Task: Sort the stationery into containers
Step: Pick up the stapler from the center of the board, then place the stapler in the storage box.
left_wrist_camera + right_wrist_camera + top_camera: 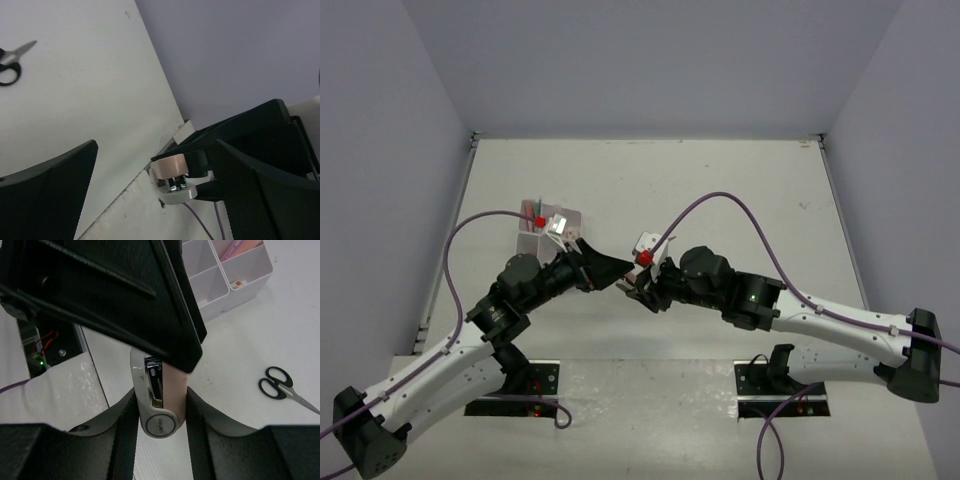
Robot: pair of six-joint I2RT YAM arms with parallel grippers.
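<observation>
My right gripper (pixel 161 412) is shut on a small white and pale-pink stapler (pixel 156 390), which it holds above the table by its hinge end. The stapler's other end (pixel 172 177) pokes between the wide-apart fingers of my left gripper (pixel 156 150), which is open; I cannot tell whether it touches them. One left finger (pixel 125 290) covers the stapler's far tip in the right wrist view. Both grippers meet mid-table (pixel 628 280). Black-handled scissors (pixel 276 384) (pixel 10 70) lie flat on the table. The clear organiser box (pixel 220 277) (pixel 535 240) holds a pink item (pixel 237 247).
Grey walls stand round the table on the left, back and right. The arms' bases and purple cables (pixel 720 200) lie along the near side. The left arm's wrist partly covers the organiser box in the top view.
</observation>
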